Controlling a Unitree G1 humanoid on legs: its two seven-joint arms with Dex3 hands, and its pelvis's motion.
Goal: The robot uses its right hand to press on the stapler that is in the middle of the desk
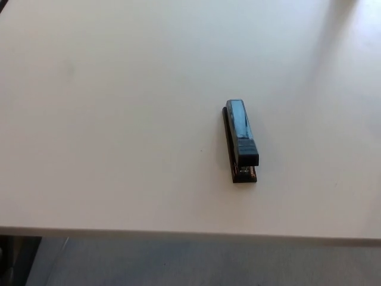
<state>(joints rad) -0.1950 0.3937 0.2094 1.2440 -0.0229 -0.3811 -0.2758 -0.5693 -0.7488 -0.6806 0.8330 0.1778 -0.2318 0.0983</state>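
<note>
A dark stapler (240,140) lies flat on the pale desk (119,119), a little right of the middle of the head view. Its long axis runs from the far side toward the near edge, with the open mouth end nearest me. Nothing touches it. Neither of my hands nor any part of my arms shows in the picture.
The desk's front edge (178,231) runs across the bottom of the view, with grey floor (196,262) below it. A dark object (12,259) sits under the desk at the lower left corner.
</note>
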